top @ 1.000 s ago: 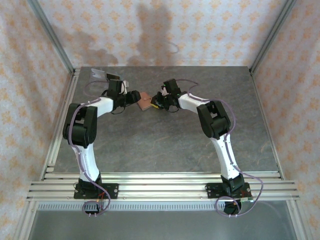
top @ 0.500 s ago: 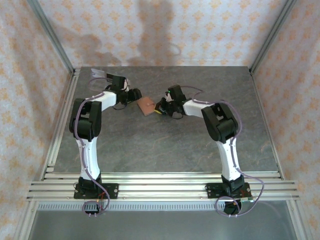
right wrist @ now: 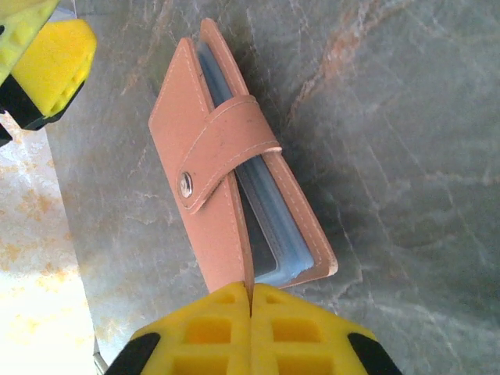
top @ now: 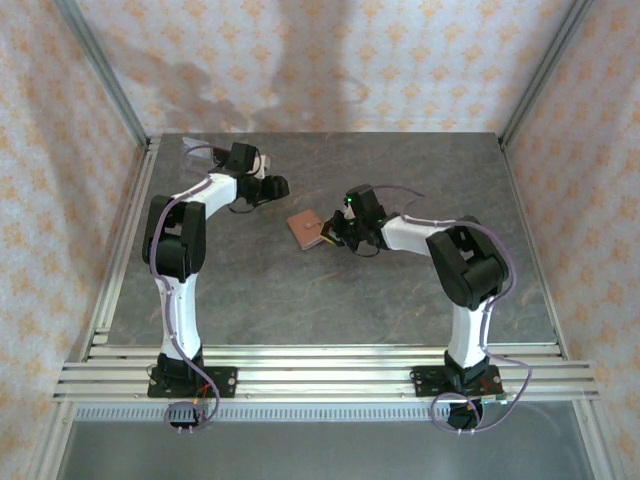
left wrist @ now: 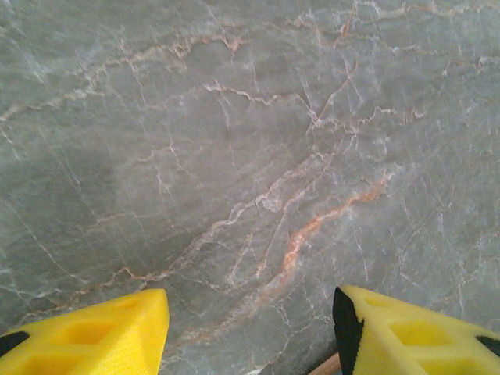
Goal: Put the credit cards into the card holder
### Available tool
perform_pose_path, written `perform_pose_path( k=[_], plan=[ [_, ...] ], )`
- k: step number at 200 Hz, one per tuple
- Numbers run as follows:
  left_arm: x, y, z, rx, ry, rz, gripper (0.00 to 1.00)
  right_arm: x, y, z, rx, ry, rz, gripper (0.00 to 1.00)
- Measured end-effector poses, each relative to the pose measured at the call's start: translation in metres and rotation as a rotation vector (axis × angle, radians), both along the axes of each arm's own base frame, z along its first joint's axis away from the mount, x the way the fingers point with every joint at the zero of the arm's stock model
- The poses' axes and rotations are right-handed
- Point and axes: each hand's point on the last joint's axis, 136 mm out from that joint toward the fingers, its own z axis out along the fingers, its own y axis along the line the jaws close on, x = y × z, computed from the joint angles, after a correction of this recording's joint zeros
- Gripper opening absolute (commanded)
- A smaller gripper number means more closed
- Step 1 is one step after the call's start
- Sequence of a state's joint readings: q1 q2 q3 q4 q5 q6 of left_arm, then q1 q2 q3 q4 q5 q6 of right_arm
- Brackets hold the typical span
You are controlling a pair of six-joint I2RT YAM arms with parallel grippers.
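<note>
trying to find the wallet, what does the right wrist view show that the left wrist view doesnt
Right wrist: the reddish-brown card holder, snap tab fastened, pale blue edges inside, its cover edge pinched in the shut right gripper. Left wrist: the left gripper, open over the grey veined table. Both: that table and yellow fingers.
</note>
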State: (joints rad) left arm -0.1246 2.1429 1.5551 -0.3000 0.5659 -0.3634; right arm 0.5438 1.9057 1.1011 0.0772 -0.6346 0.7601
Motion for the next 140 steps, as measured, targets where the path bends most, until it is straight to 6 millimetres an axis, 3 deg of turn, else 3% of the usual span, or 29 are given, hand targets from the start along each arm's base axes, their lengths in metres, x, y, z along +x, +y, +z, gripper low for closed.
perform_pose_path(
  k=[43,67,91,114,140],
  plan=[
    [-0.022,-0.007,-0.022,-0.043,0.058,-0.032,0.59,-0.055,-0.006,0.005,-0.061,-0.012,0.001,0.0],
    [-0.025,-0.009,-0.013,-0.065,0.04,-0.038,0.59,-0.087,-0.013,0.001,-0.087,-0.002,-0.007,0.01],
    [-0.027,-0.012,-0.009,-0.07,0.035,-0.047,0.6,-0.109,-0.027,-0.01,-0.119,0.028,-0.044,0.29],
    [-0.032,-0.011,-0.003,-0.061,0.033,-0.043,0.61,-0.124,-0.041,-0.012,-0.151,0.038,-0.061,0.33],
    [-0.044,-0.002,0.015,-0.019,0.024,-0.017,0.62,-0.131,-0.053,0.008,-0.177,-0.004,-0.052,0.38]
  ],
)
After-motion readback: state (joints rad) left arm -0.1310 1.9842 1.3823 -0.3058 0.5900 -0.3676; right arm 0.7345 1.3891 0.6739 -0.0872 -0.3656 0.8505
